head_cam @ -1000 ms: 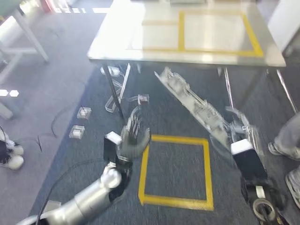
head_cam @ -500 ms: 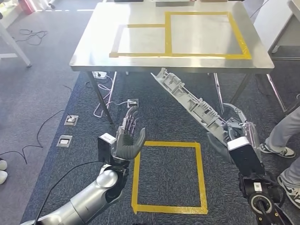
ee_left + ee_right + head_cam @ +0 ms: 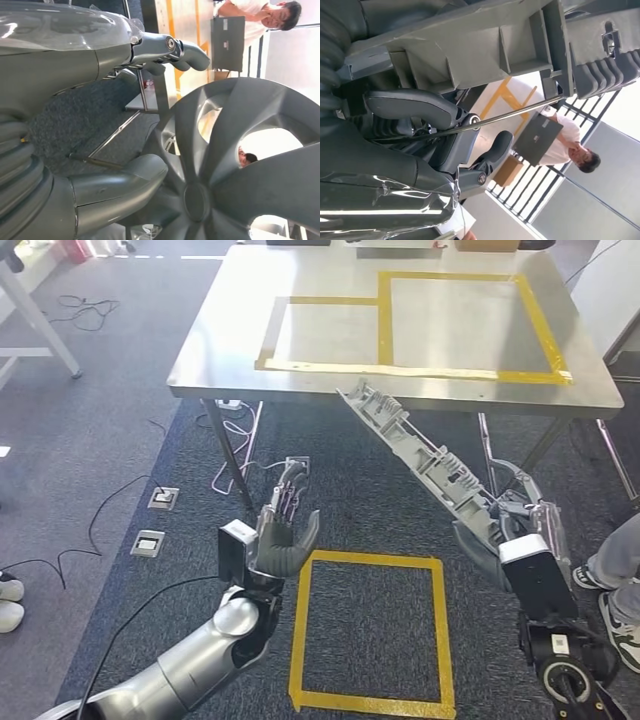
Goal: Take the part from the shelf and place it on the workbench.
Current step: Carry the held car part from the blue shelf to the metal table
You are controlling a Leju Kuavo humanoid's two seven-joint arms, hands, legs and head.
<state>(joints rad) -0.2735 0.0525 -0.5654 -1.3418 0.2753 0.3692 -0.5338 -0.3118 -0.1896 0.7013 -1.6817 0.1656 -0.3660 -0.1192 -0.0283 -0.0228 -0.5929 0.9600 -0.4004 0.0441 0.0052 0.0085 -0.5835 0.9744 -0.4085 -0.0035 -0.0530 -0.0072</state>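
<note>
The part (image 3: 423, 455) is a long grey ribbed plastic moulding. My right hand (image 3: 513, 522) grips its lower end, and it slants up and to the left, its far tip just under the front edge of the steel workbench (image 3: 226, 350). The right wrist view shows the part (image 3: 478, 45) close up, with fingers (image 3: 414, 107) curled beneath it. My left hand (image 3: 283, 532) hovers above the carpet in front of the bench, fingers spread and holding nothing. In the left wrist view the left hand (image 3: 75, 65) is spread before a grey spoked wheel cover (image 3: 234, 165).
Yellow tape marks rectangles (image 3: 460, 320) on the bench top and a square (image 3: 302, 630) on the carpet between my arms. A bench leg (image 3: 226, 445), floor sockets (image 3: 162, 498) and cables (image 3: 98, 525) lie to the left. A person's shoes (image 3: 615, 590) stand at the right edge.
The whole picture has shifted, so the camera moved; the bench now shows sharper. Both hands keep their poses, and the right still holds the part.
</note>
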